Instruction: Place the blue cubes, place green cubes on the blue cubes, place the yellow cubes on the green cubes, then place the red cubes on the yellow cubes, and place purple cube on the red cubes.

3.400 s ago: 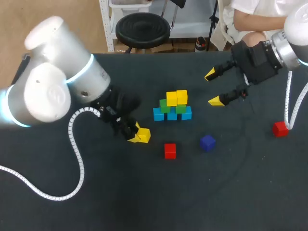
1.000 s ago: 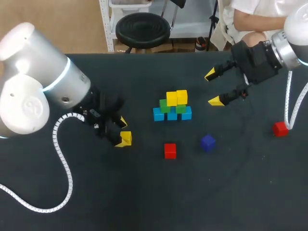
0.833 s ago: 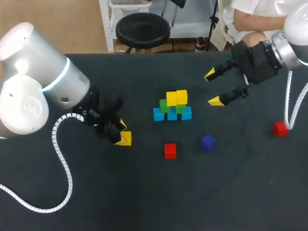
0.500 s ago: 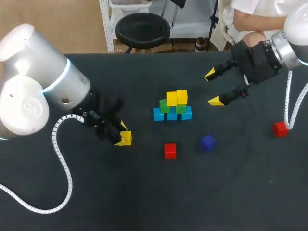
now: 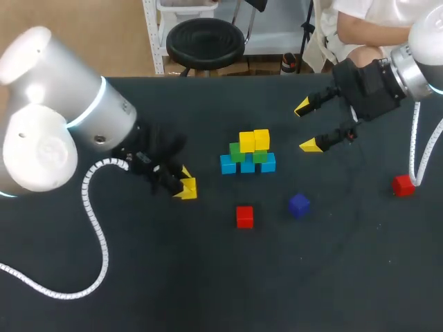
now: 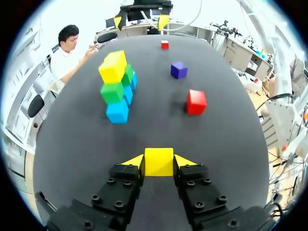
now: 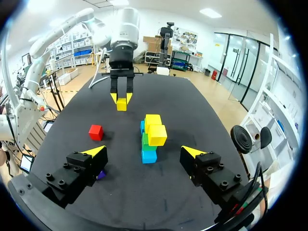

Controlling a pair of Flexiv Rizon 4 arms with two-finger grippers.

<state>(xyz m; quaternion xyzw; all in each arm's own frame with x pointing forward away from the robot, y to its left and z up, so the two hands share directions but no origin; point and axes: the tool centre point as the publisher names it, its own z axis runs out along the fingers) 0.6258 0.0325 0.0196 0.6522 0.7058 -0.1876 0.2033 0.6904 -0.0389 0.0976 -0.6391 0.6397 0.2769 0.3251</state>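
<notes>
Now the yellow cube is pinched between the fingers of the left gripper, left of the stack of blue, green and yellow cubes; a red cube lies near. Right of the stack, the right gripper hangs spread wide, holding nothing.

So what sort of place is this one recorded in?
Probably a robot lab bench: a dark table, the left gripper holding a yellow cube, the right gripper open, and a stack of coloured cubes.

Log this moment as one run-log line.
left end effector: shut on small yellow cube | right end effector: open | blue-green-yellow cube stack: standing | central red cube, purple cube: loose
</notes>
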